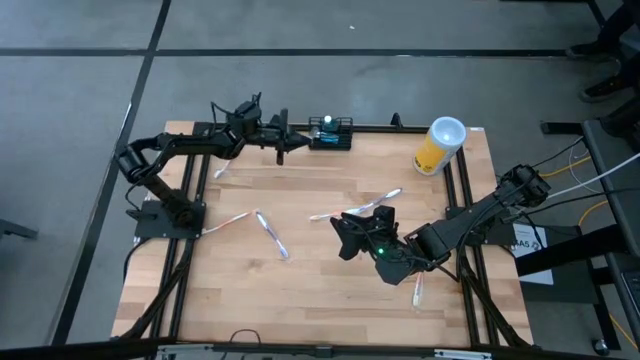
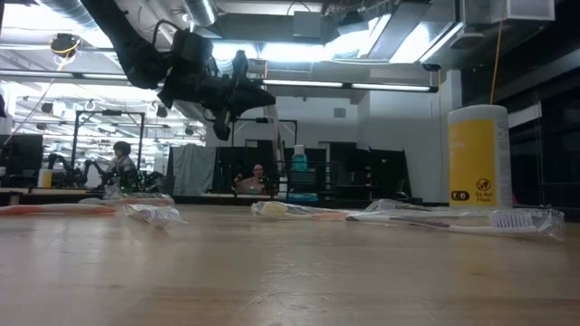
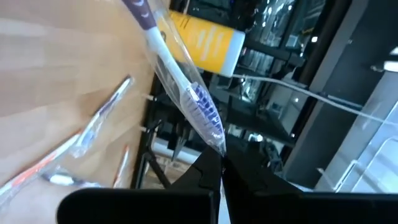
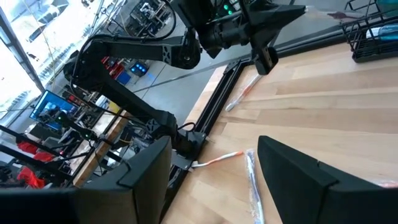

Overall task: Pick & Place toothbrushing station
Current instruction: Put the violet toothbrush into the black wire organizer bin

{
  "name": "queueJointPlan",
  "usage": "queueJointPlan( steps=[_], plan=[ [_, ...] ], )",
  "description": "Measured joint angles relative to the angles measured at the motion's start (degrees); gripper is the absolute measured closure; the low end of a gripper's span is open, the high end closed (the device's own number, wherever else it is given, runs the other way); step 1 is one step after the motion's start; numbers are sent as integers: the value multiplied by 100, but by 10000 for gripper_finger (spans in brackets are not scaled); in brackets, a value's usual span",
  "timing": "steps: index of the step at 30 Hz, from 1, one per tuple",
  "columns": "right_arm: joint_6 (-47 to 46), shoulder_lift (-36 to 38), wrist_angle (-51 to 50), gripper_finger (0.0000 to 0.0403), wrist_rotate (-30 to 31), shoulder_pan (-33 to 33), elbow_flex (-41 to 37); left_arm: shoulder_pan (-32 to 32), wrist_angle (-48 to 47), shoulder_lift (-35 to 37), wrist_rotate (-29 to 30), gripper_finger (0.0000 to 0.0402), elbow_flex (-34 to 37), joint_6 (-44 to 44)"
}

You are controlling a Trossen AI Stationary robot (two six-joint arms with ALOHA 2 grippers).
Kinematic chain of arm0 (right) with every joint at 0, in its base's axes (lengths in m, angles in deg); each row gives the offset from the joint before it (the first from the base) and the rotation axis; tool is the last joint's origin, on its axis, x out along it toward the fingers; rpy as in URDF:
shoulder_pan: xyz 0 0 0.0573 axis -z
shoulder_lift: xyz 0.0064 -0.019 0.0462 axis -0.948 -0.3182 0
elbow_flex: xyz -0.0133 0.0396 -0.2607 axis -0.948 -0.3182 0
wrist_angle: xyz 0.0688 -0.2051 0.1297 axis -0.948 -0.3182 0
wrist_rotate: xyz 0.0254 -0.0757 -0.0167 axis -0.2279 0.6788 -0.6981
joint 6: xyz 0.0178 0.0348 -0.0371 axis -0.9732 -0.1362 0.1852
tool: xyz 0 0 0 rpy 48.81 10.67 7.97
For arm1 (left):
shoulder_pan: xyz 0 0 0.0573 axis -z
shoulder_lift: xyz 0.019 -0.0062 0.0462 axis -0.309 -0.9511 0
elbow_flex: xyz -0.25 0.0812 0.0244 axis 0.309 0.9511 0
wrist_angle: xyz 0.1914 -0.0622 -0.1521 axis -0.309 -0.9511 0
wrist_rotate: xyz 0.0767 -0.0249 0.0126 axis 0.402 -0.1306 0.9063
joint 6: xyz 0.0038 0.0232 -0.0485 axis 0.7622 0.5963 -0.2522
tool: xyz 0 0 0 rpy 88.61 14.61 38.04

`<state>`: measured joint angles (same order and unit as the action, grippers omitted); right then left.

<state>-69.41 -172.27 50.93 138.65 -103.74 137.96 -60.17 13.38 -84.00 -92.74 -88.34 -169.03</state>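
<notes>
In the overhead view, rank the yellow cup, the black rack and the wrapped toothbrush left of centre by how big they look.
1. Yellow cup, clearly the bulkiest.
2. and 3. Black rack and wrapped toothbrush: unsure; the rack is wider, the toothbrush longer but very thin.

Black toothbrushing station, yellow cup white-rimmed, light wooden table

Your toothbrushing station is a small black wire rack with slots, standing upright at the far edge of the table, a little right of the middle. You can see something teal and blue sitting inside it. In the right wrist view its corner shows as open black wirework.
</notes>
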Motion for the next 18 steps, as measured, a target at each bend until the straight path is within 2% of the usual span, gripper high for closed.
queueJointPlan(
  steps=[14, 18],
  plan=[
    [-90, 0, -87, 160, -94, 160, 0, -462, -274, -4, 156, 399, -374, -96],
    [-67, 13, -90, 160, -156, 227, 0, -461, -298, -345, 137, 399, -586, -35]
  ],
)
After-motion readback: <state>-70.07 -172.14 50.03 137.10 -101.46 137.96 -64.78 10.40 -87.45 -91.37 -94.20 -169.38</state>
